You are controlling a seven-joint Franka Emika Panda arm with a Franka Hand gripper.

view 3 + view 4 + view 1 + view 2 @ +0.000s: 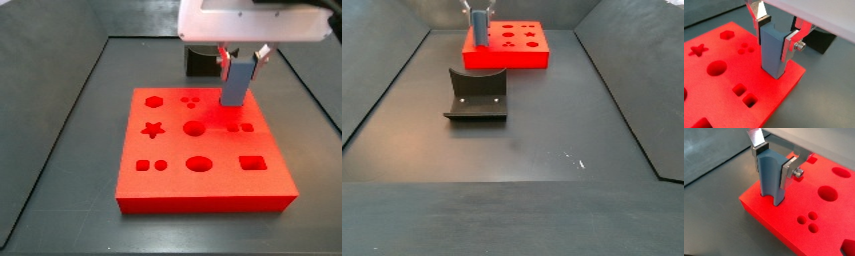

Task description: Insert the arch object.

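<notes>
My end effector [777,34] pinches the arch object [773,50] near its top, upright, lower end at the red board [201,165] edge; it looks rigid and light, so I judge a high flat-sided grip suits.

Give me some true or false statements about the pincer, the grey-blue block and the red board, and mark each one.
1. The pincer grips the tall grey-blue block. True.
2. The block lies flat on the red board with cut-outs. False: it stands upright, its lower end at the board's surface.
3. The board has a star-shaped cut-out. True.
4. The dark L-shaped fixture sits on top of the board. False: it stands on the floor, apart from the board.
</notes>
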